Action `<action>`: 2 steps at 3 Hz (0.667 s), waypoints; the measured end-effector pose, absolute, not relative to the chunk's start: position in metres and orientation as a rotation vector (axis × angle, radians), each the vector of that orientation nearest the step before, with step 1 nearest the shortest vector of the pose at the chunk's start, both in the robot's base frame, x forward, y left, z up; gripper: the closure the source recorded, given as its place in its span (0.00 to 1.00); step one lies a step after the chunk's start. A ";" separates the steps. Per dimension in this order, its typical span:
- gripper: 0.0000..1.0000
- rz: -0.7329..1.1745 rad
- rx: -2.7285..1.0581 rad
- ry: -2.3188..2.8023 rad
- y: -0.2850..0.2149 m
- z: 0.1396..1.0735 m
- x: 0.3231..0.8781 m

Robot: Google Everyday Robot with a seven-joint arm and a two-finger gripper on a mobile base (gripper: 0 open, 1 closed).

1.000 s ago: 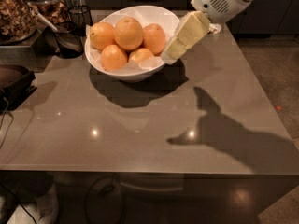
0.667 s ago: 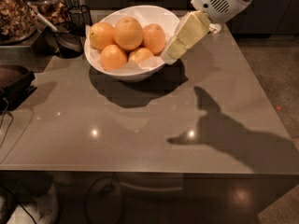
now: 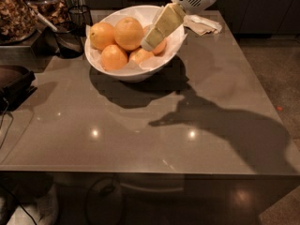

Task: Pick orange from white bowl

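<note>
The white bowl (image 3: 136,72) stands at the back middle of the grey table and holds several oranges on white paper. The biggest orange (image 3: 128,33) lies at the top middle of the pile. Smaller oranges lie to its left (image 3: 102,35), in front (image 3: 114,56) and front right (image 3: 139,55). My gripper (image 3: 148,44) reaches down from the upper right above the bowl. Its cream tip sits just right of the biggest orange, over a half-hidden orange (image 3: 161,47).
A crumpled napkin (image 3: 202,25) lies right of the bowl. A dark glass cup (image 3: 81,14), a black scoop (image 3: 67,40) and jars (image 3: 16,11) stand at the back left. A dark object (image 3: 14,82) sits at the left edge.
My gripper has moved left from the bowl's right rim to over the oranges inside the bowl. The oranges and the bowl have not moved.
</note>
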State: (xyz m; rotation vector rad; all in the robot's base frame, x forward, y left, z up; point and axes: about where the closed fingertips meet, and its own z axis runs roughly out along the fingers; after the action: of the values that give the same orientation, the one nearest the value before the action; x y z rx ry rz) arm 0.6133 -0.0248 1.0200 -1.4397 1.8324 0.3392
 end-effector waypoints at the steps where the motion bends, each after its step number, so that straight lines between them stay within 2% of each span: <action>1: 0.00 0.340 -1.440 1.832 -0.024 1.020 0.613; 2: 0.00 0.394 -1.396 1.806 -0.012 1.012 0.633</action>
State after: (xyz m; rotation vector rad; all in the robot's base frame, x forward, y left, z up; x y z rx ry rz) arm 0.6334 -0.0120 1.0118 -1.3959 1.8056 0.3936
